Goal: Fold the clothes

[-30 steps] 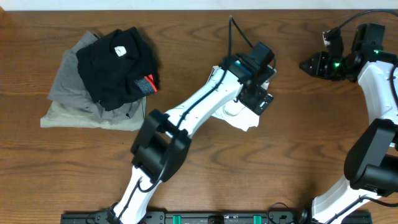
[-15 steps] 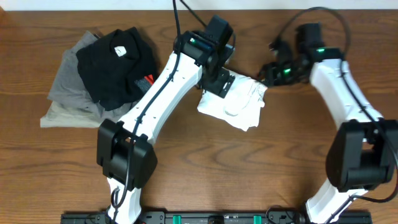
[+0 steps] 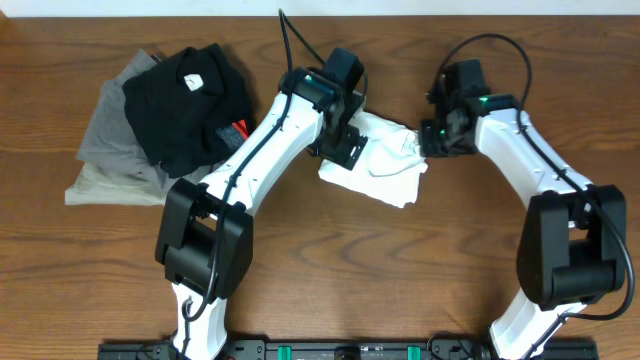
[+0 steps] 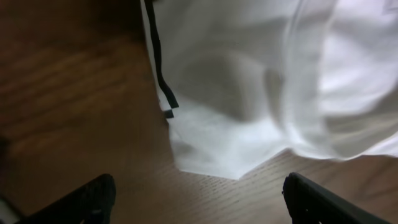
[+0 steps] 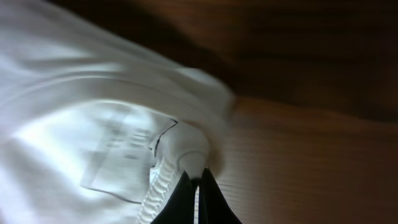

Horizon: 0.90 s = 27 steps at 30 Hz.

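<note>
The clothes, a crumpled white T-shirt, lie in a heap at the table's middle. My left gripper hovers over the heap's left edge. In the left wrist view it stands open, bare wood between its fingertips and the shirt's hem just beyond them. My right gripper is at the heap's right edge. The right wrist view shows it shut, pinching a fold of white fabric beside the neck label. The shirt's chest graphic is hidden.
At the back left, a folded black garment with a red tag lies on top of grey folded garments. Brown wooden table surrounds the shirt. A black cable rises behind the left arm.
My right arm swung in from the far right to the shirt's right edge and closed on the fabric. My left arm moved from the shirt's right part to its left edge, staying open.
</note>
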{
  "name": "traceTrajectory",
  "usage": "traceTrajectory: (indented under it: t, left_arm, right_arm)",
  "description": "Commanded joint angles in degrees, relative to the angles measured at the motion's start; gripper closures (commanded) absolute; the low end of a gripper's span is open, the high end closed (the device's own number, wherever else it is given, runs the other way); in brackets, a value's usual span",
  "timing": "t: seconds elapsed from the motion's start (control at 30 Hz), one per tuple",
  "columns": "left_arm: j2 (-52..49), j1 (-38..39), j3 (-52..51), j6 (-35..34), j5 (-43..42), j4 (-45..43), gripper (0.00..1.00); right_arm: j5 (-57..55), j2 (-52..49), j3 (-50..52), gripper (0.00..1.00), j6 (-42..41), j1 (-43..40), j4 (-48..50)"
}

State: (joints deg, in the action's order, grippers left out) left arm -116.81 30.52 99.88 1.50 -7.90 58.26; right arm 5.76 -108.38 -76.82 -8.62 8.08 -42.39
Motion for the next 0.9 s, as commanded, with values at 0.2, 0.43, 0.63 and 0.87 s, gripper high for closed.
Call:
traceTrajectory:
  t: [0.2, 0.43, 0.63, 0.87]
  left_arm:
    - [-1.2, -0.2, -7.2, 0.1, -5.2, -4.9, 0.13]
    - [-1.2, -0.2, -7.3, 0.1, -5.2, -5.5, 0.12]
    - [-1.2, -0.2, -7.8, 1.0, -5.2, -8.3, 0.26]
    - [-1.2, -0.2, -8.4, 3.8, -5.2, -10.2, 0.66]
  right_arm:
    - [-3.0, 0.6, 0.1, 0.69, 0.5, -7.4, -3.6]
    - [9.2, 5.0, 0.1, 0.64, 6.3, -9.4, -4.6]
    - [23.1, 10.7, 0.1, 0.66, 15.9, -7.5, -7.2]
    - [20.8, 9.0, 1.3, 0.56, 24.2, 1.8, -9.4]
